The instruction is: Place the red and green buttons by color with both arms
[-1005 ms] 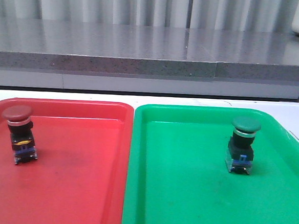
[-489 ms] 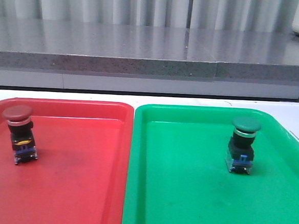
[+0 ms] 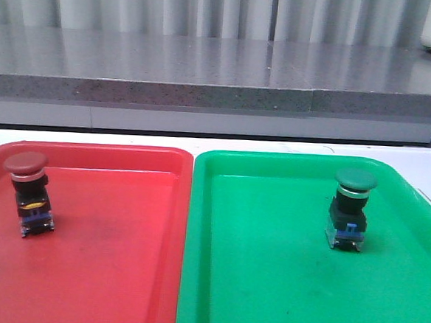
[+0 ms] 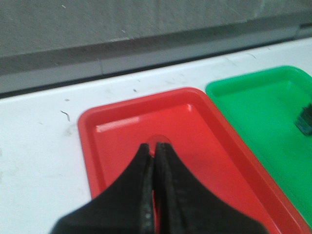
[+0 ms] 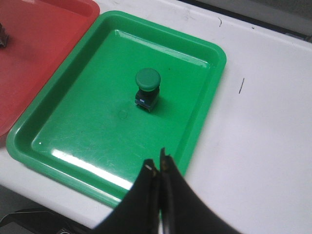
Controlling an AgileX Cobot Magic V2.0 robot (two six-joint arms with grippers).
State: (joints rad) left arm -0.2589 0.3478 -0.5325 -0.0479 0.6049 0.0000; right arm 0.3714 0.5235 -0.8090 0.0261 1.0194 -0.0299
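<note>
The red button (image 3: 27, 193), with a dark red cap and black body, stands upright in the red tray (image 3: 104, 272) at its left side. The green button (image 3: 350, 208) stands upright in the green tray (image 3: 266, 283), towards the right. Neither gripper shows in the front view. In the left wrist view my left gripper (image 4: 154, 147) is shut and empty above the red tray (image 4: 122, 131); a round red cap (image 4: 161, 138) peeks out just past the fingertips. In the right wrist view my right gripper (image 5: 157, 165) is shut and empty over the green tray's edge (image 5: 200, 122), apart from the green button (image 5: 146, 88).
The two trays lie side by side on a white table (image 3: 430, 165). A grey ledge (image 3: 205, 94) runs behind them. White table shows beside the green tray (image 5: 253, 131) and beside the red tray (image 4: 39, 146).
</note>
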